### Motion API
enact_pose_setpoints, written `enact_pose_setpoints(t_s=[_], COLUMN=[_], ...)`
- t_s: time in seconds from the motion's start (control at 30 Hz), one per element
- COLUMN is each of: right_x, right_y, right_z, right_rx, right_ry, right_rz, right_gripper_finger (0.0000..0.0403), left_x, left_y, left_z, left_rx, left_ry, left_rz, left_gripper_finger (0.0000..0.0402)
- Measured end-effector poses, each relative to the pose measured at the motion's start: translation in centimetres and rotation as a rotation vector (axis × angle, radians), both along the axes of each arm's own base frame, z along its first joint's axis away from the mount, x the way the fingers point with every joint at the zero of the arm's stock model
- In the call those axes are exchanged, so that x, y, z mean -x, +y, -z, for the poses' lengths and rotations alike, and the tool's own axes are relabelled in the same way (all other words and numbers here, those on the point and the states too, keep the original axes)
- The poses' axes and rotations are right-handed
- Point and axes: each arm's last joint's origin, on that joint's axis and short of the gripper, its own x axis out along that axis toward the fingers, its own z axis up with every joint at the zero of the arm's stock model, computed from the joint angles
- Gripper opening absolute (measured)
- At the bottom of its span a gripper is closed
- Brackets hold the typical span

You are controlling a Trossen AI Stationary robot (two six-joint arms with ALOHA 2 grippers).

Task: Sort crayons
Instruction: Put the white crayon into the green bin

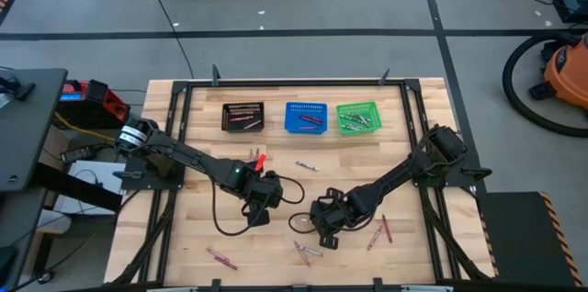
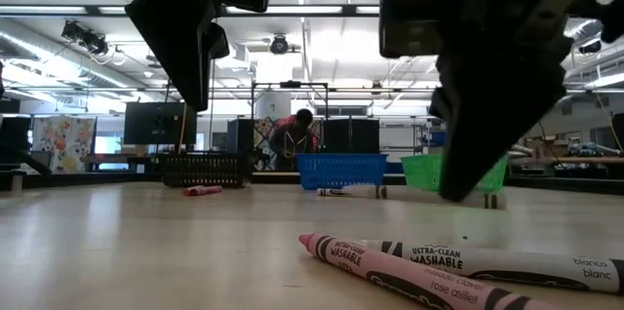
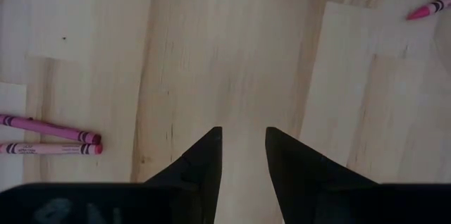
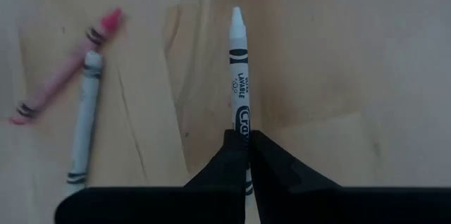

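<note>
Pink and white crayons lie scattered flat on the wooden table (image 1: 202,191), among them a pink and white pair (image 2: 458,266) at the near edge. My right gripper (image 4: 246,139), near the table's front centre (image 1: 323,230), is shut on a white crayon (image 4: 239,55). Beside it lie a pink crayon (image 4: 63,76) and a second white one (image 4: 83,122). To the left my left gripper (image 3: 243,146) hangs open over bare wood (image 1: 262,211), with two pink crayons (image 3: 49,139) off to its side. My right gripper pinches the white crayon between its two fingers around the middle of the wrapper (image 4: 242,127). The fingers come slanting down from above and lie along the crayon. Its pointed tip (image 4: 237,16) sticks out ahead of them. Whether it is clear of the table I cannot tell.
Black (image 1: 243,116), blue (image 1: 306,117) and green (image 1: 358,117) mesh baskets stand in a row at the far edge, each with crayons inside. A red crayon (image 1: 258,158) and a pale one (image 1: 306,165) lie mid-table. A person (image 2: 292,135) is in the room beyond.
</note>
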Motion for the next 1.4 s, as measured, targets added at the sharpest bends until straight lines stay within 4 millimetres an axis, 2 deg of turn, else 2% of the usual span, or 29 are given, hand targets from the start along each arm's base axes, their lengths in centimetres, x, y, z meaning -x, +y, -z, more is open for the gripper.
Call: enact_pose_setpoints(t_s=[0.3, 0.53, 0.7, 1.03, 1.4], right_x=[0.6, 1.8, 2.5, 4.8, 6.8], right_y=[-0.3, -2.0, -3.6, -7.9, -12.6], right_z=[0.0, -0.6, -2.8, -8.5, -11.8], right_rx=[0.024, 0.134, 0.205, 0.332, 0.356], right_ry=[0.056, 0.17, 0.173, 0.113, 0.14], right_rz=[0.012, 0.053, 0.099, 0.223, 0.313], right_gripper_finger=[0.0018, 0.0018, 0.0018, 0.0013, 0.0012], left_x=[0.0, 0.0, -0.1, -0.1, -0.1], left_y=[0.0, 0.0, 0.0, 0.0, 0.0], left_z=[0.0, 0.0, 0.0, 0.0, 0.0], left_rx=[0.0, 0.001, 0.005, 0.006, 0.006], left_ry=[0.001, 0.0, -0.007, -0.008, -0.008], left_rz=[0.0, -0.002, -0.01, -0.011, -0.01], left_gripper_finger=[0.0121, 0.0121, 0.0121, 0.0121, 0.0121])
